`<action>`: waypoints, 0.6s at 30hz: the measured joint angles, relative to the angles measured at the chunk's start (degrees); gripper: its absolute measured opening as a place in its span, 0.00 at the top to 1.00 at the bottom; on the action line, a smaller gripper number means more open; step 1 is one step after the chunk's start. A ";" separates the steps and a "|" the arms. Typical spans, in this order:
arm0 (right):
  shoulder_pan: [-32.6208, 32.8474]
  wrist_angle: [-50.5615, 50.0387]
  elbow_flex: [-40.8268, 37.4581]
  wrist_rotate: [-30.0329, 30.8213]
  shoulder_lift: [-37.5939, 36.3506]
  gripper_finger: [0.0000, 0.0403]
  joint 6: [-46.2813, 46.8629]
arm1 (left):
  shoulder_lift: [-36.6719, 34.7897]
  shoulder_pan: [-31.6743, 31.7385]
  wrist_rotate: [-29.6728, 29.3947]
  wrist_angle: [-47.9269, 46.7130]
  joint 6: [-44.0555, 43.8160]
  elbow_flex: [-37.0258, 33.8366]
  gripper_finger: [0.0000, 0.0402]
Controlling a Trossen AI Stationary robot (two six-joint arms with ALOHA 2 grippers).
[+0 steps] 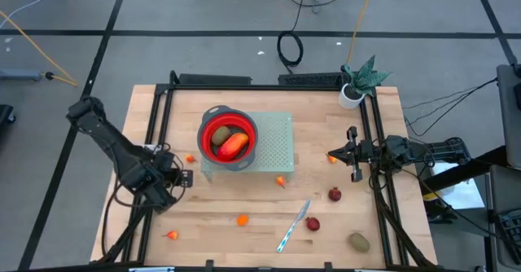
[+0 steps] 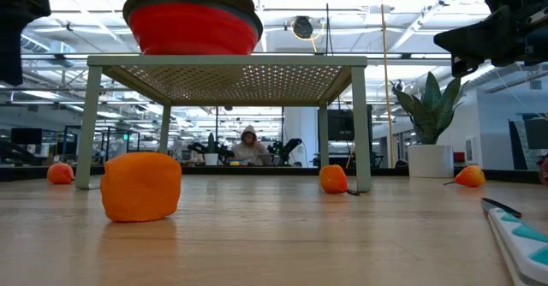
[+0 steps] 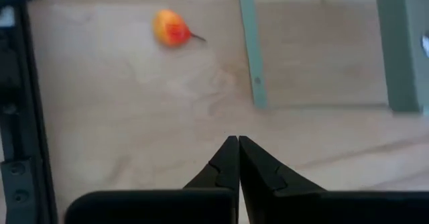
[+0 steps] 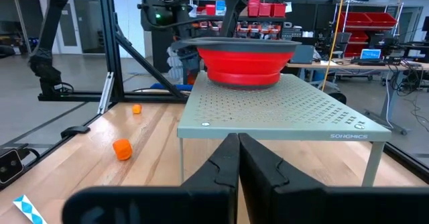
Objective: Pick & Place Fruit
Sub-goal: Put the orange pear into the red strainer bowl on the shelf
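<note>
A wooden table stands on a grey floor crossed by dark lines, and the low view looks past it into a long workshop where a person sits at a desk. Near the table's middle a pale green perforated stand carries a red bowl, and in the bowl lie an orange-red fruit and an olive-brown fruit, touching each other.

From the bowl, other fruit lies scattered on the wood: a small orange piece at about 8 o'clock just off the stand, another orange piece at 4 o'clock by the stand's corner, an orange chunk at 6 o'clock, and an orange-red piece at 7 o'clock near the front edge. At 4 to 5 o'clock lie two dark red fruits and an olive-brown oval; a knife lies beside the lower dark red one. A small orange piece sits at 3 o'clock.

The left gripper hovers at 8 o'clock of the bowl, its jaws pressed together and holding nothing. The right gripper sits at 3 o'clock, jaws likewise closed and empty. A potted plant stands at the table's far right corner.
</note>
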 joint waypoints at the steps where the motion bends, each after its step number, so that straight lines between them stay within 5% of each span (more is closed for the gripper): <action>1: 0.00 -0.01 0.00 0.00 0.00 1.00 0.00 | 0.00 0.94 -0.26 -0.63 -0.03 -0.01 1.00; 18: 0.01 0.04 0.00 0.00 0.01 1.00 0.00 | -4.12 12.21 -6.33 -11.10 0.32 -0.04 0.99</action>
